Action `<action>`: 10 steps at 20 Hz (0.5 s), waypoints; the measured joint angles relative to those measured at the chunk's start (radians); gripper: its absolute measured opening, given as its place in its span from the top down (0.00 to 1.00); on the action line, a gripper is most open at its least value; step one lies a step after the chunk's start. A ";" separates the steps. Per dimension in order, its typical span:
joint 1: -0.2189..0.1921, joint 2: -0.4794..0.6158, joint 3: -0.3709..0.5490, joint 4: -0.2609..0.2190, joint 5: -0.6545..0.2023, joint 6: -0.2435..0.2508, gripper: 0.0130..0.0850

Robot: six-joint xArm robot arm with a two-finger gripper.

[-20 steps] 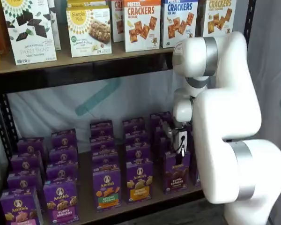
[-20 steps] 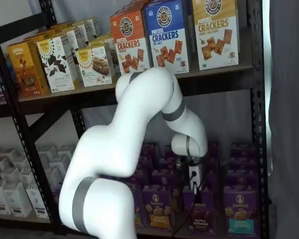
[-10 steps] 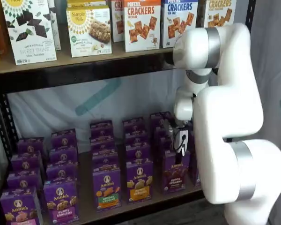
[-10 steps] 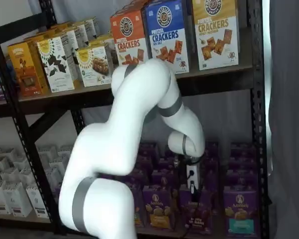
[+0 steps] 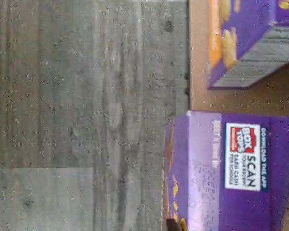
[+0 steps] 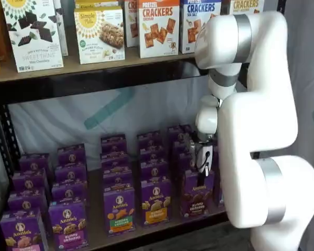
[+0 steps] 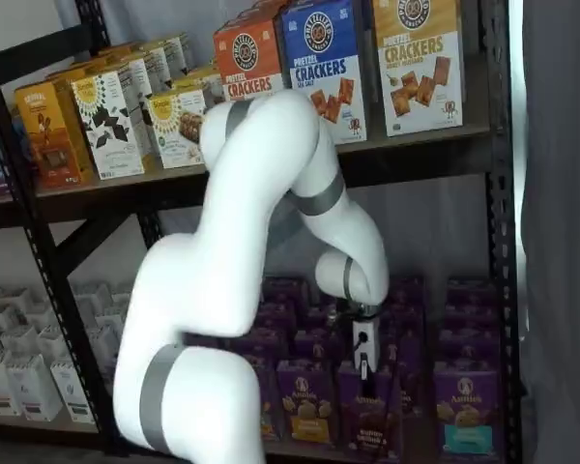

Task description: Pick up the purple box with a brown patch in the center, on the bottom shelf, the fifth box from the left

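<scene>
The gripper (image 6: 203, 168) fingers are showing too small to tell any gap in both shelf views; the white arm (image 6: 256, 130) is hiding the bottom shelf's (image 6: 162, 225) right end, and the wrist view is cutting off the purple box (image 5: 231, 168)

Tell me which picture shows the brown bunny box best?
A shelf view: the purple box faces the camera, brown label plain, under the tool. The other shelf view shows its front too, but darker. The wrist view shows only its purple top.
</scene>
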 joint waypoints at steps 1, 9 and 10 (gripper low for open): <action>0.001 -0.016 0.023 0.003 -0.005 -0.002 0.78; 0.022 -0.161 0.214 0.100 -0.033 -0.075 0.78; 0.029 -0.188 0.246 0.124 -0.036 -0.091 0.78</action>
